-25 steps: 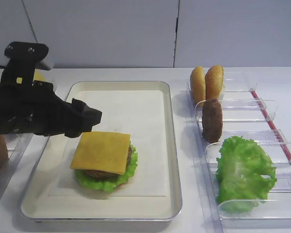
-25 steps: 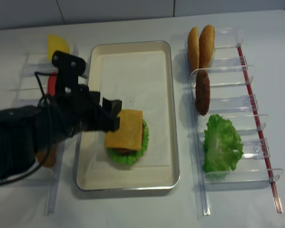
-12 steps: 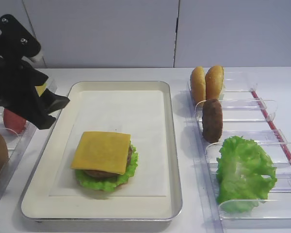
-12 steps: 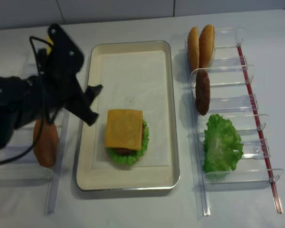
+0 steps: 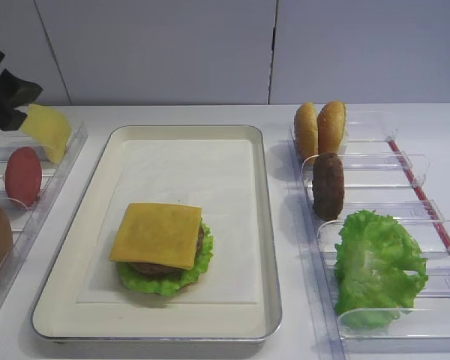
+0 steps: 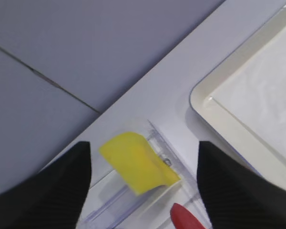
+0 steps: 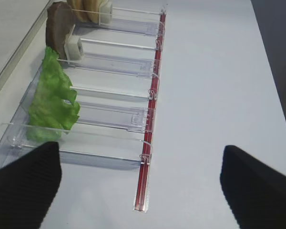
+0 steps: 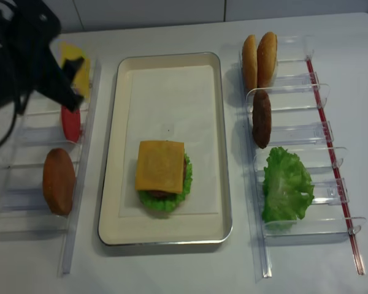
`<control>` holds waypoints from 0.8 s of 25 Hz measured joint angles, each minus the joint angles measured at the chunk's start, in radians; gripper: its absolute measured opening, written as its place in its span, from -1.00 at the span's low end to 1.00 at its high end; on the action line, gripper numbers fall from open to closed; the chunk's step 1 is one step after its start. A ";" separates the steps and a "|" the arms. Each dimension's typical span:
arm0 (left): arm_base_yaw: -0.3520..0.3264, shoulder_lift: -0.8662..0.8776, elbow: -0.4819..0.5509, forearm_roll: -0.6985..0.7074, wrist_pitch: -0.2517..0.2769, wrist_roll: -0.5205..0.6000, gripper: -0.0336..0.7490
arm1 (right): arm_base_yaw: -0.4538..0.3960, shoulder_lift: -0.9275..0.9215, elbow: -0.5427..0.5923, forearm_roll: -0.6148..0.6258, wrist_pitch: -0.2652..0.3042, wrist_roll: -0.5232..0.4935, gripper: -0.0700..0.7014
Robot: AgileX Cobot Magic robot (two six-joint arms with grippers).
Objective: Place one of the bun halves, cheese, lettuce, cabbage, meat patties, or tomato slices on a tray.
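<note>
On the cream tray point(image 5: 262, 225) point(image 8: 226, 184) lies a stack of lettuce and a meat patty with the square cheese point(image 5: 157, 234) point(image 8: 161, 165) on top. My left gripper point(image 8: 73, 82) point(image 6: 143, 191) hangs open and empty over the left holder. A brighter yellow slice point(image 6: 138, 162) point(image 5: 49, 131) shows between its fingers, and a tomato slice point(image 8: 70, 122) point(image 5: 22, 176) lies just below. My right gripper point(image 7: 143, 191) is open and empty above bare table, beside the lettuce point(image 7: 52, 102) point(image 5: 379, 262). Bun halves point(image 5: 320, 127) and a patty point(image 5: 328, 185) stand in the right holder. No cabbage shows.
Clear plastic divided holders flank the tray, the left one point(image 8: 24, 165) and the right one point(image 8: 306, 128) with a red strip point(image 7: 150, 129) along its outer edge. A bun half point(image 8: 59, 180) lies in the left holder. A grey wall point(image 5: 210, 45) closes the back.
My left gripper has drawn back from beside the cheese on the tray, going left and toward the wall to the left holder. The stack has not moved.
</note>
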 joint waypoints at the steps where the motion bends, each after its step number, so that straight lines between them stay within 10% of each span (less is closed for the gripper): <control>1: 0.015 0.000 -0.011 0.007 0.005 -0.014 0.31 | 0.000 0.000 0.000 0.000 0.000 0.000 0.98; 20: 0.054 0.000 -0.042 0.013 0.109 -0.215 0.30 | 0.000 0.000 0.000 0.000 0.000 0.000 0.98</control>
